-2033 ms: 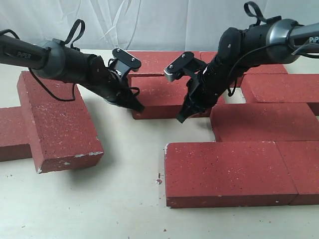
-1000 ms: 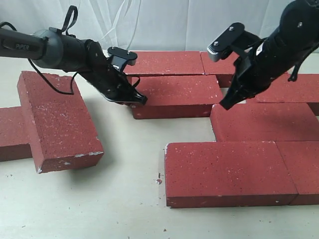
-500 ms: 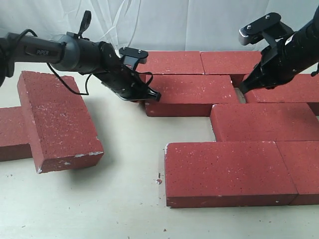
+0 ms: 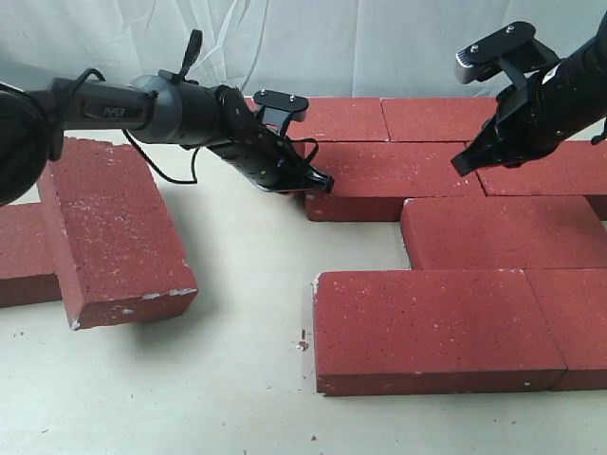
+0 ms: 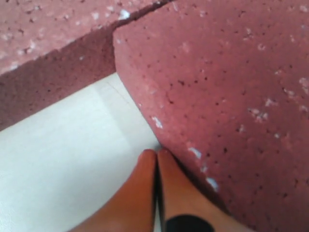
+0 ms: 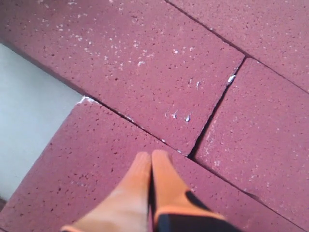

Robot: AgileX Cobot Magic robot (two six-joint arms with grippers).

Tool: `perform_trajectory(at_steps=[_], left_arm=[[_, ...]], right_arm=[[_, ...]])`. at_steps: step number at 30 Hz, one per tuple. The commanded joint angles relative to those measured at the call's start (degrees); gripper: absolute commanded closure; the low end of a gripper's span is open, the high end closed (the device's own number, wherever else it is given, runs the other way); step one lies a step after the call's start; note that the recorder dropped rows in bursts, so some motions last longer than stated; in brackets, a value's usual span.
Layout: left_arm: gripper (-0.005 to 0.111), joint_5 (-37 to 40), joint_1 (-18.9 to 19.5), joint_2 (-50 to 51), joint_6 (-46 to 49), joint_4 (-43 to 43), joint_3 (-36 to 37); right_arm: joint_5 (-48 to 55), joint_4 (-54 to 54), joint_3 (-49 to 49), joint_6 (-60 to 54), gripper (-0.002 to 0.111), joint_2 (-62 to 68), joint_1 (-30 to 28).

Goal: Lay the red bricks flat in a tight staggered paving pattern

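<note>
Left gripper (image 4: 321, 182), closed and empty, tip touching one end of a brick (image 4: 379, 180) near the table's (image 4: 237, 379) far edge; right gripper (image 4: 461, 165), likewise closed, empty, above the red bricks (image 4: 503, 232).

The black jointed left arm (image 4: 161, 109) reaches out low and nearly level, its wrist tipping the narrow black left gripper (image 4: 322, 182) downward at the far end. Its two orange-tinted fingers (image 5: 145, 179) are pressed together with no gap and nothing between them. The black right arm (image 4: 569, 81) slopes steeply from above and behind its slim right gripper (image 4: 462, 164), which slants down with its fingers (image 6: 133, 183) likewise flat against each other.
</note>
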Motion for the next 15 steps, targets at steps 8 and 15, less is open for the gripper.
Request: perform_trajectory(at_steps=[8,15], left_arm=[[0.107,1.84,-1.57,1.71,1.64,1.05,-0.15],[0.107,3.15,-1.09,1.36,1.38,4.14,-0.15]], right_arm=[[-1.79,1.21,0.27,-0.12,0.109,-0.53,-0.31],[-1.79,1.21,0.27,-0.12,0.109,-0.53,-0.31]])
